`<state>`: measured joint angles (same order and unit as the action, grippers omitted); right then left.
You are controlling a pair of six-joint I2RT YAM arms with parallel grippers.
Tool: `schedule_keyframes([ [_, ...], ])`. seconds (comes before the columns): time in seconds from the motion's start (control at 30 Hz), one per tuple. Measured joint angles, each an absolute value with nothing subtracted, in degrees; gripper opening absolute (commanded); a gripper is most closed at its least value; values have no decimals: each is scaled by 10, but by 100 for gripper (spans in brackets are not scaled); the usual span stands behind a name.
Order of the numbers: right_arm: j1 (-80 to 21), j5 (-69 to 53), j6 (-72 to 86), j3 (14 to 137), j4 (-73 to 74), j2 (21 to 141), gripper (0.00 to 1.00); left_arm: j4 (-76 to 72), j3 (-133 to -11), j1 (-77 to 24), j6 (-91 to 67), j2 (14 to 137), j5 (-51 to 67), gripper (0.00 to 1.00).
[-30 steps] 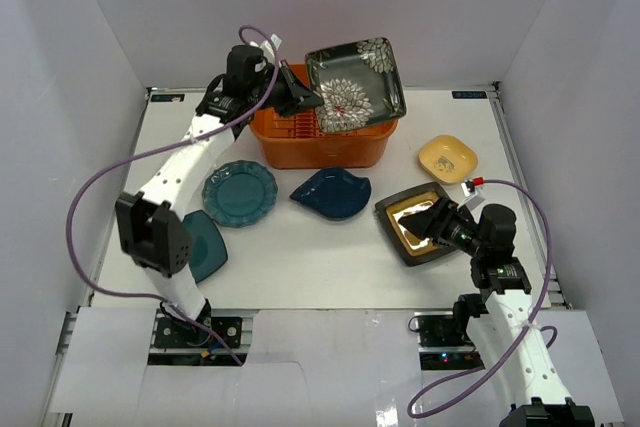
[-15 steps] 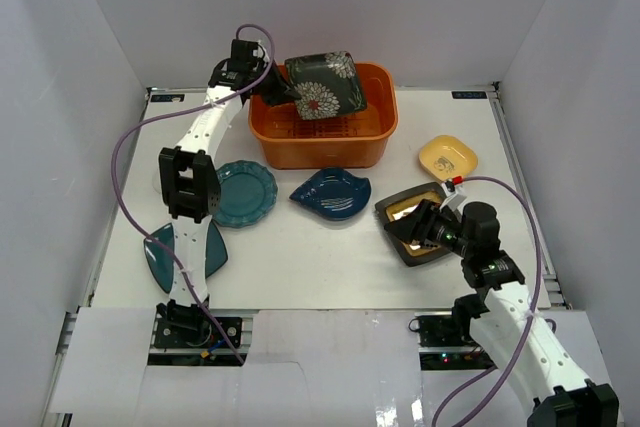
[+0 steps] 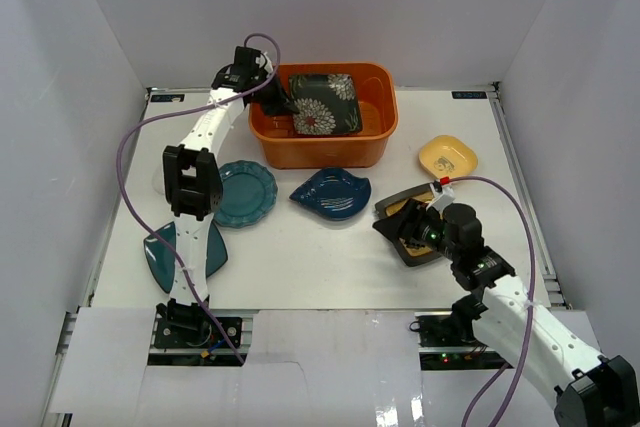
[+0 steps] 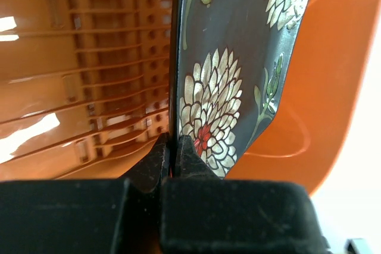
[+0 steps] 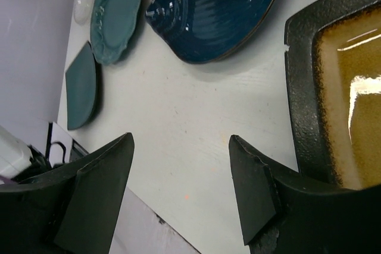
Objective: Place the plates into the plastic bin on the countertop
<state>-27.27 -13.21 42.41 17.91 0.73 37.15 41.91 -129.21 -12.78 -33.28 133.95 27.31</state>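
My left pincer (image 3: 283,105) is shut tight on the edge of the black flower plate (image 3: 326,104). The plate is down inside the orange bin (image 3: 330,155), at the top middle of the overhead view. It reaches to the right from my fingers. I think I let go next.

My right pincer (image 5: 180,141) is wide open and holds nothing. The dark square plate with the gold middle (image 5: 306,81) lies just to its right, at the lower right overhead. My right arm is nearer to it.

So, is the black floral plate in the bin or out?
In: the black floral plate sits between the walls of the orange bin, its edge pinched by the left end effector.
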Motion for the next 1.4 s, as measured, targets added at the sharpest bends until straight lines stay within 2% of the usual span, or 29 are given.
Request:
schedule_keyframes([
  [0.27, -371, 40, 522, 178, -76, 429, 71, 455, -1233, -129, -293, 1339, 229, 0],
  [0.37, -404, 88, 551, 178, -93, 478, 71, 463, -1218, -129, -296, 1339, 235, 8],
  [0.5, -430, 137, 584, 181, -115, 518, 71, 456, -1216, -129, -301, 1339, 241, 29],
  [0.53, -435, 150, 593, 184, -121, 530, 70, 449, -1216, -129, -303, 1339, 241, 40],
  [0.6, -444, 169, 606, 193, -131, 551, 70, 440, -1214, -128, -306, 1339, 241, 52],
  [0.63, -448, 178, 613, 198, -137, 564, 69, 435, -1211, -128, -307, 1337, 241, 66],
  [0.8, -462, 206, 646, 220, -161, 625, 64, 409, -1185, -129, -316, 1325, 246, 98],
  [1.03, -466, 241, 686, 227, -173, 676, 60, 393, -1170, -132, -319, 1286, 246, 98],
  [1.4, -466, 259, 718, 288, -168, 769, 59, 266, -1095, -128, -319, 1089, 257, 98],
])
